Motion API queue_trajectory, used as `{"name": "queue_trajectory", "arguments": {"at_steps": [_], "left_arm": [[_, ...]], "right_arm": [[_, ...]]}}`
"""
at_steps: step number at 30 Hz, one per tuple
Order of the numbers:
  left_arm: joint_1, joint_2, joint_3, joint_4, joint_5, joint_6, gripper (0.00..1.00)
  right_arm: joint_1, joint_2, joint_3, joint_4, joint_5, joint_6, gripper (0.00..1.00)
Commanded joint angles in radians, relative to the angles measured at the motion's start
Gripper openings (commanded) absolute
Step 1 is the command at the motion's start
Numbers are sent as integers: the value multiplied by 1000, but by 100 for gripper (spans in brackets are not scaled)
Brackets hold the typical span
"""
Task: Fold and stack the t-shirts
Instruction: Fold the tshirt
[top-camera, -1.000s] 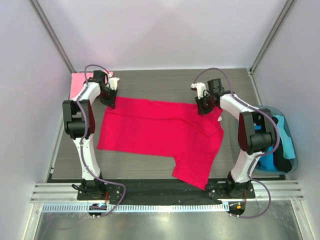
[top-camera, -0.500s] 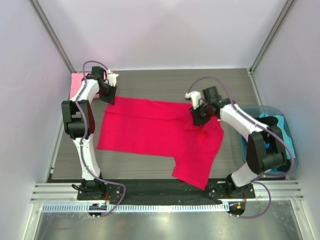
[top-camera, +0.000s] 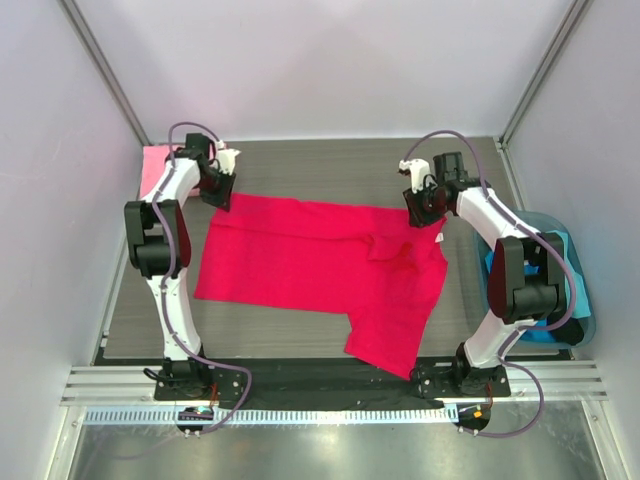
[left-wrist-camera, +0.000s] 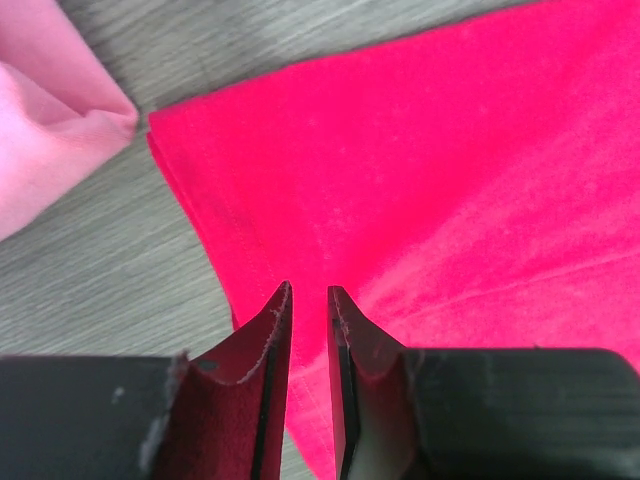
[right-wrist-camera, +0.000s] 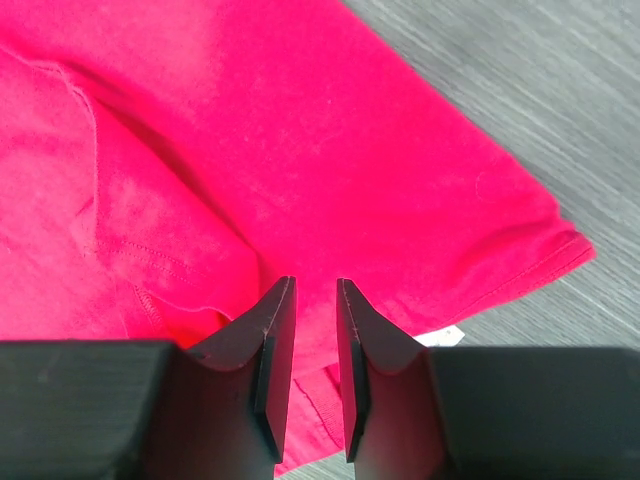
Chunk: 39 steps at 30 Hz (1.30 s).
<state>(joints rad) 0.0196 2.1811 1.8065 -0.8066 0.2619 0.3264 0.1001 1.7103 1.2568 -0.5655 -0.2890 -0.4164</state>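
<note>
Two white-and-black arms reach from the near edge across a grey wood-grain tabletop (top-camera: 320, 165), each bent at the elbow with its wrist angled down at the far edge of a crimson t-shirt (top-camera: 300, 255).

The left arm stretches straight away from its base, and the left gripper (top-camera: 220, 192) sits at the shirt's far left corner. Seen from its wrist camera, the two black fingers are drawn nearly together with only a thin slit between them. The tips hover right over the stitched hem, with the corner just ahead. Whether any cloth is caught between them is unclear.

The right arm bends inward, and the right gripper (top-camera: 418, 208) is over the far right part of the shirt, near the sleeve. Its fingers are also almost closed, with red fabric showing through the narrow gap. A small white label (right-wrist-camera: 440, 337) peeks out at the cloth's edge just beside the right finger.

The shirt lies spread flat, soft and matte, with a raised crease near the right gripper and one part trailing toward the near edge.

A light pink t-shirt (top-camera: 152, 168) lies folded at the far left, close to the crimson corner but apart from it.
</note>
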Motion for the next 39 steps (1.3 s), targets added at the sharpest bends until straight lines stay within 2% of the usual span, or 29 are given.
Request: {"name": "queue_trajectory", "arguments": {"at_steps": [1,3,5,7,14,21,28,35,37,39], "left_arm": [[-45,-57,54,-39,-6,23,22],[-53,-31,97,-48,-15,22,23],[-56,-17,114,-40,-50,14,29],[-56,-3,125,-32,-73,11,39],[-41,14,123,-28,-105,14,47],[-38,25,122,-17,-151,28,49],[-35,42,136,-23,-158,26,59],[-29,42,136,-22,-170,17,61],[-24,39,131,-23,-174,11,61],[-24,36,126,-20,-176,8,61]], "right_arm": [[-14,-17,61,22,42,0,28],[-33,4,73,64,60,19,28],[-56,40,96,76,92,40,28],[-76,96,144,76,112,56,28],[-171,254,265,53,126,73,30],[-206,321,329,10,67,76,32],[-211,354,326,-36,-1,77,34],[-214,416,331,-70,-15,85,34],[-214,428,332,-70,-7,80,33],[-215,437,346,-68,14,71,24]]}}
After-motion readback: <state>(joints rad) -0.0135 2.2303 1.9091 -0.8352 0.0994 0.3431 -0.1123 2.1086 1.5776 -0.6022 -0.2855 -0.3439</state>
